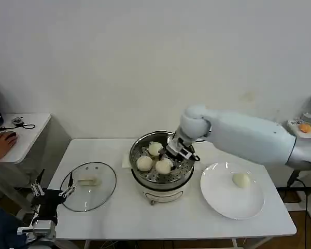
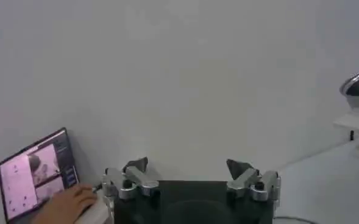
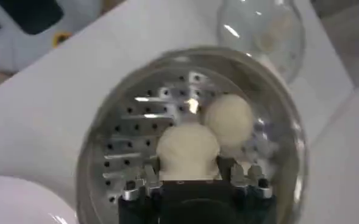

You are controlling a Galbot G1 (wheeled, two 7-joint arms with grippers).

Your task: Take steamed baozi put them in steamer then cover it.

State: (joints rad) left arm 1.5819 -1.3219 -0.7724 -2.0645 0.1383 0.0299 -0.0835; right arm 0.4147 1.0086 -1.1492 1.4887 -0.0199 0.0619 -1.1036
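Note:
The steel steamer (image 1: 136, 155) stands mid-table with three cream-white baozi on its perforated tray: one at the back (image 1: 155, 149), one at the left (image 1: 144, 163), one at the front (image 1: 164, 166). My right gripper (image 1: 175, 154) reaches down into the pot and is shut on the front baozi (image 3: 188, 152), its dark fingers (image 3: 225, 169) hugging both sides, low over the tray (image 3: 130, 134). A second bun (image 3: 229, 119) lies just beyond it. A fourth baozi (image 1: 241, 180) rests on the white plate (image 1: 223, 199). The glass cover (image 1: 88, 185) lies flat on the table's left. My left gripper (image 1: 52, 193) hangs open, parked off the table's left front corner.
The white plate sits right of the steamer, close to the table's right edge. A small white side table (image 1: 31, 129) stands at the far left with a laptop (image 2: 36, 173) on it. The wall is right behind the table.

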